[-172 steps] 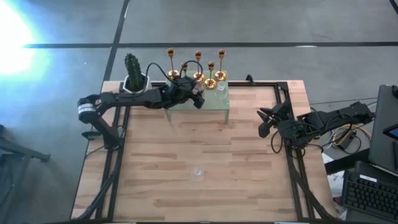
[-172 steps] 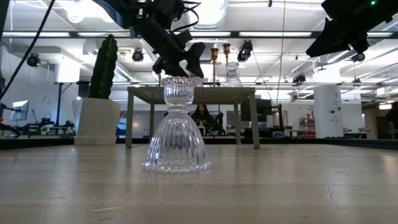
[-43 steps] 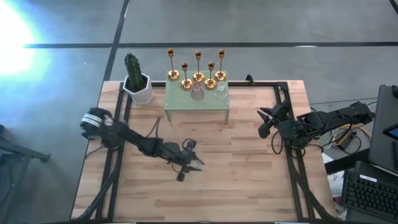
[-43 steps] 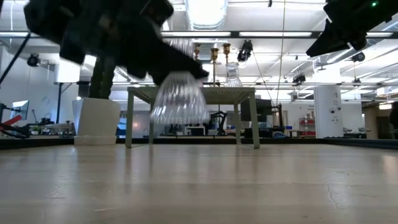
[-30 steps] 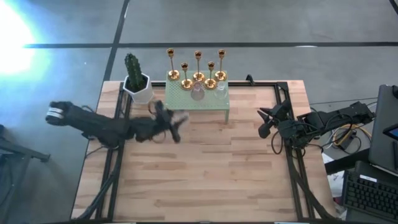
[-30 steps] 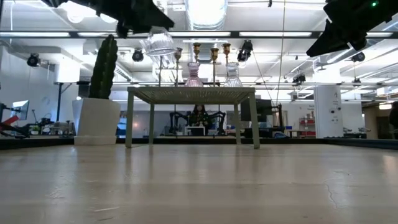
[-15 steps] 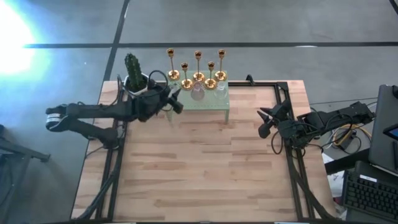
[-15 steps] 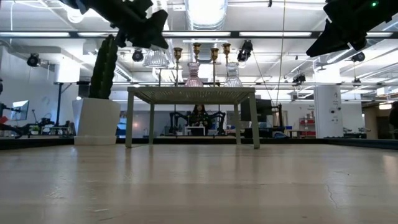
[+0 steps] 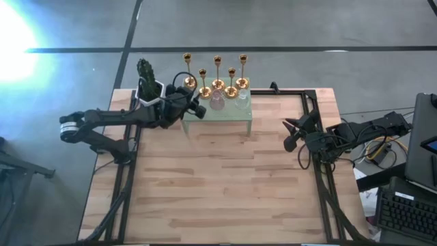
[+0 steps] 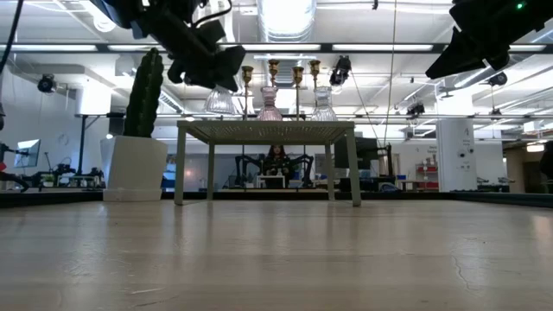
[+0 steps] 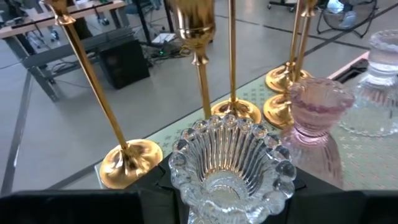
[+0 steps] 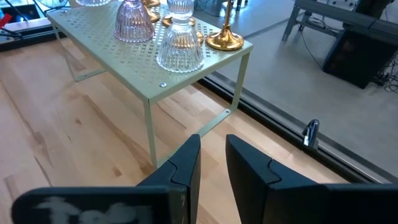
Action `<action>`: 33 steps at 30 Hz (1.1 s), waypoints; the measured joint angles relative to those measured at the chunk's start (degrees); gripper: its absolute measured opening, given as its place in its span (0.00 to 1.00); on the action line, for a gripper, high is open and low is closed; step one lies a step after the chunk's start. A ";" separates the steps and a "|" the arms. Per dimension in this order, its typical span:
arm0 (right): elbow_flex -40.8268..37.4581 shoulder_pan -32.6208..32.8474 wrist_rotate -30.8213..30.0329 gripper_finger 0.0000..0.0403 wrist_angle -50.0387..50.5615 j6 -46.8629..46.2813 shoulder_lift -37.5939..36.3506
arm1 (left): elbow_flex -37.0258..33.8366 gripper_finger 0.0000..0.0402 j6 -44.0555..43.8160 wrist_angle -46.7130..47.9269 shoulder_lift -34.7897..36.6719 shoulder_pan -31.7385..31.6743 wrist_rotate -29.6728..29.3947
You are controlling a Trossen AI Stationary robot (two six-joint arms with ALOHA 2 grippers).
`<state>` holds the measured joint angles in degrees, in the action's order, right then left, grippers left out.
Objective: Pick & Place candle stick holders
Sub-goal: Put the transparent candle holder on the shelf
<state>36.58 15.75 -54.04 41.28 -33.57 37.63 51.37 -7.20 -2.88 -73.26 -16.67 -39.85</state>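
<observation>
Several gold candle stick holders (image 9: 218, 83) stand by their round bases on the green perforated stand (image 9: 229, 113), with a pinkish glass one (image 9: 216, 102) and a clear glass one (image 9: 240, 102). My left gripper (image 9: 196, 108) is over the stand's left end, shut on another clear ribbed glass holder (image 11: 227, 163), whose flared base (image 10: 220, 102) is level with the stand's top. Whether it rests there I cannot tell. My right gripper (image 9: 290, 134) waits at the table's right side, its fingers (image 12: 186, 163) a narrow gap apart with nothing between them. My left gripper pinches the clear glass holder between its two fingers, just below the beaded cup rim (image 11: 186, 155), one dark finger (image 11: 155, 186) on each side. It comes from the table's left, slanting slightly down. The holder is upright, and its flared base shows below the fingers.
A cactus in a white pot (image 9: 146, 76) stands at the table's far left corner, just behind my left arm. The wooden table top (image 9: 225, 184) in front of the stand is bare. Black frame rails (image 9: 321, 171) run along the table's sides.
My left gripper has carried the clear glass holder from the table top in front of the stand toward the far edge, to the stand's left end. The holder, tilted and high a second ago, now is upright and lower, at the stand's top.
</observation>
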 joint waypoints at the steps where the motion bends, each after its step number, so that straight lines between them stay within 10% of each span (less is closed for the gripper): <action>1: 0.00 0.00 0.00 0.18 0.00 -0.02 0.00 | 0.00 0.32 -0.02 -0.06 -0.04 -0.20 0.02; 33: 0.00 0.00 0.00 0.18 -0.02 0.00 0.00 | -5.84 0.32 -4.94 -4.93 -0.70 -6.20 4.48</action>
<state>36.58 15.75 -54.04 41.25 -33.57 37.63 45.54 -12.14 -7.81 -73.95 -22.87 -35.37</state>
